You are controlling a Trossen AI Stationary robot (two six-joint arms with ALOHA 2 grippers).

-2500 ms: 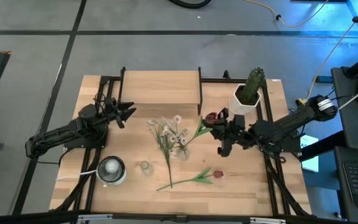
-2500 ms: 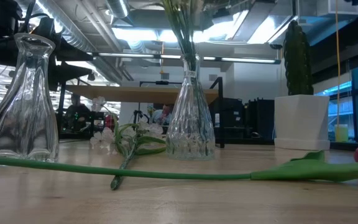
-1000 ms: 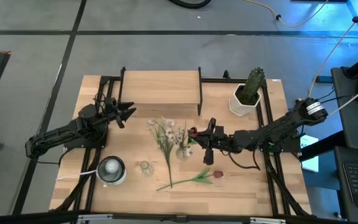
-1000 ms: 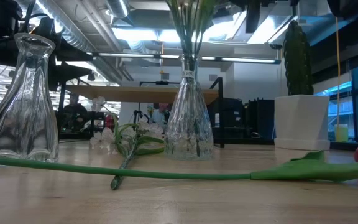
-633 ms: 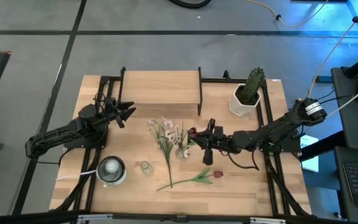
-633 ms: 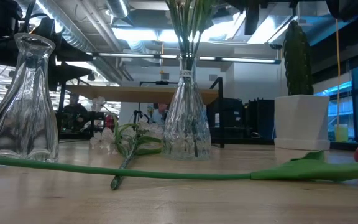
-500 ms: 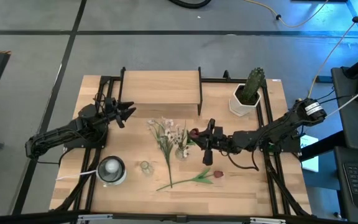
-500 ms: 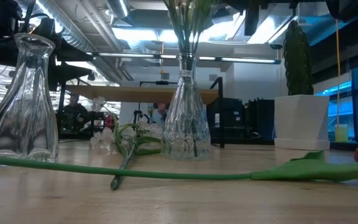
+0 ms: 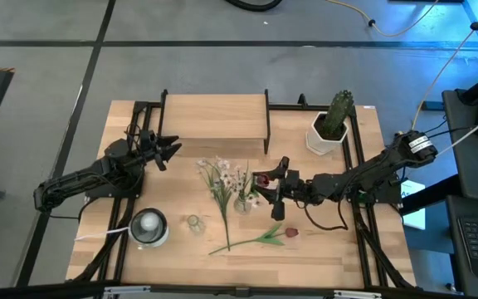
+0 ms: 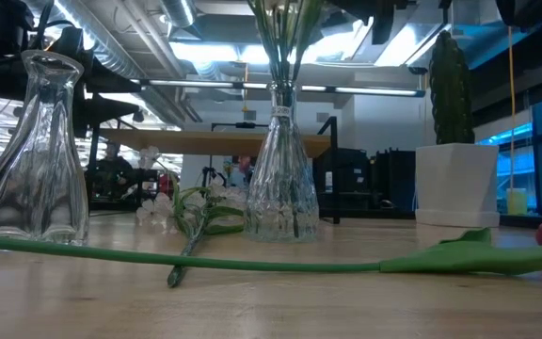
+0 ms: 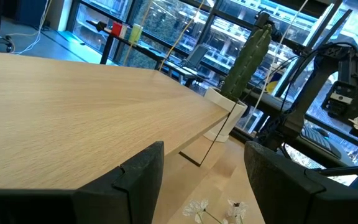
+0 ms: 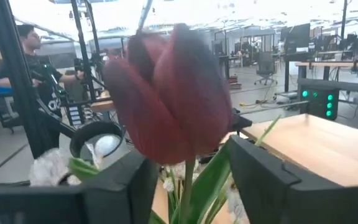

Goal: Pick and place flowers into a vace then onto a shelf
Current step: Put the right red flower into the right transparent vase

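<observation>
A clear cut-glass vase (image 9: 243, 202) stands mid-table and holds green stems (image 10: 283, 38), white blossoms and one dark red bud (image 9: 261, 178). My right gripper (image 9: 274, 189) is open just right of the vase at bud height. In the right wrist view the bud (image 12: 166, 93) and its stem stand between the fingers of my right gripper (image 12: 191, 158). A second red-bud flower (image 9: 256, 239) and a white spray (image 9: 221, 187) lie flat on the table. The shelf (image 9: 214, 116) stands at the far edge. My left gripper (image 9: 171, 149) waits open at the left, beside the shelf.
A cactus in a white pot (image 9: 332, 120) stands at the far right. An empty glass vase (image 9: 193, 223) and a round white object (image 9: 148, 226) stand near the front left. A person shows in the room behind (image 12: 27, 56).
The vase with its stems has shifted slightly in the low view. In the high view my right gripper has edged slightly to the left, with the red bud still over the vase.
</observation>
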